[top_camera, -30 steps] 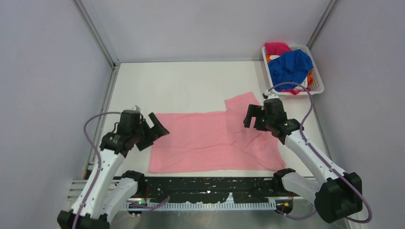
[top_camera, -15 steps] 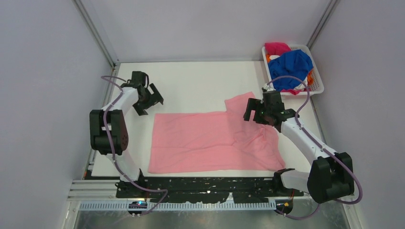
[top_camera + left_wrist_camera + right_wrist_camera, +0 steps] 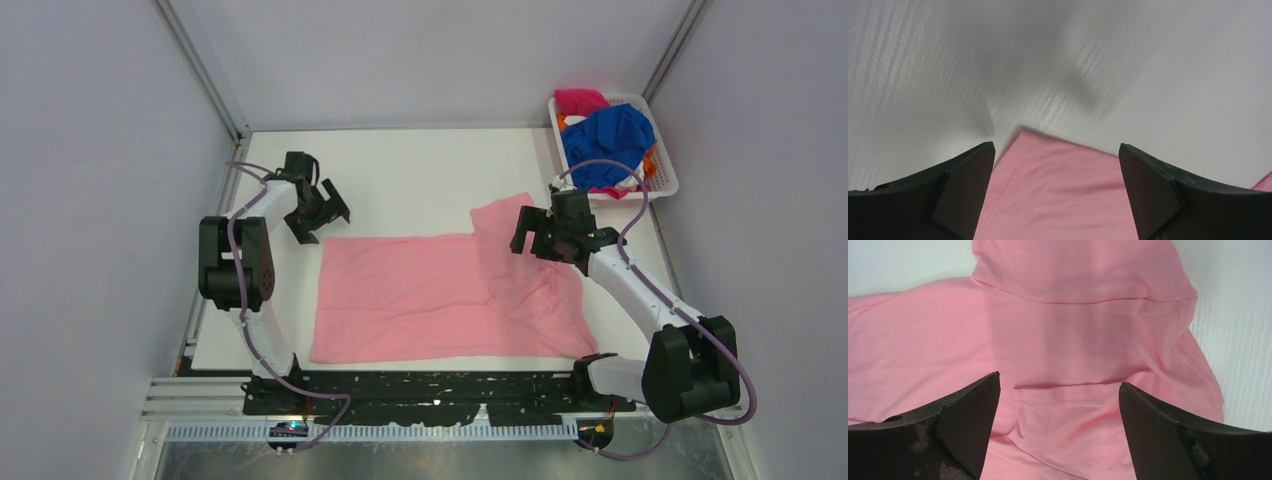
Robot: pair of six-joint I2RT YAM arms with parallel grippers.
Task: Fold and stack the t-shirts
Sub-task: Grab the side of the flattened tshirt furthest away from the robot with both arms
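A light pink t-shirt (image 3: pixel 440 295) lies spread flat in the middle of the table, one sleeve pointing to the far right. My left gripper (image 3: pixel 322 213) is open just above its far left corner (image 3: pixel 1048 175), holding nothing. My right gripper (image 3: pixel 530 240) is open above the shirt's creased right end (image 3: pixel 1068 365), by the sleeve, holding nothing. A royal blue t-shirt (image 3: pixel 608 138), a magenta one (image 3: pixel 580 100) and bits of orange and white cloth lie heaped in the basket.
A white mesh basket (image 3: pixel 664 170) stands at the far right corner. Grey walls enclose the table on three sides. A black rail (image 3: pixel 420 392) runs along the near edge.
My left arm swung from the shirt's near left side to its far left corner, then edged closer. My right gripper shifted slightly and stays above the shirt's right end.
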